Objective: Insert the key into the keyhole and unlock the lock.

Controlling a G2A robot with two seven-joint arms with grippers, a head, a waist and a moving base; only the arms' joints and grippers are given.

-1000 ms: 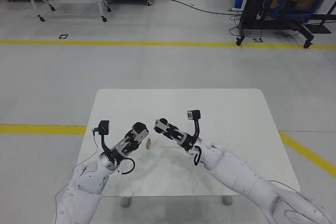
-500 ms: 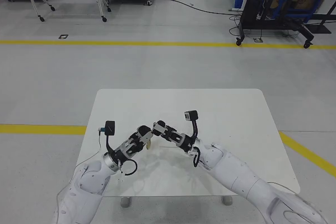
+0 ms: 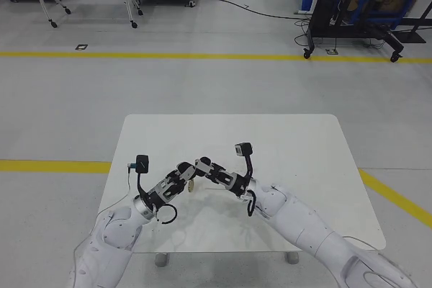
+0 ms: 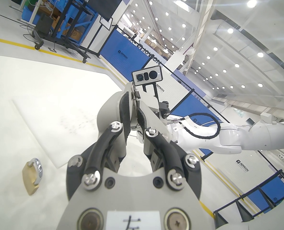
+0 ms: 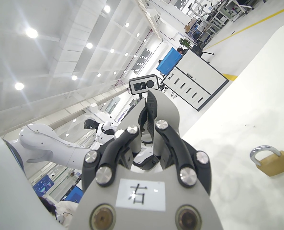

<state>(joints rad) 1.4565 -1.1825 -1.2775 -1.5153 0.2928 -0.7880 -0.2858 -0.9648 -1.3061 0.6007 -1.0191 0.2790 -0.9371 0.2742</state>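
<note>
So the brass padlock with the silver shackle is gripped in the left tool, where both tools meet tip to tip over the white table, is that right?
Not quite: the brass padlock with the silver shackle lies loose on the white table, beside the left tool rather than gripped in it, as the left wrist view shows. It does meet the right tool tip to tip.

Bright, even overhead light; ceiling lamps flare into starbursts, and the wrist views bow at their edges.
</note>
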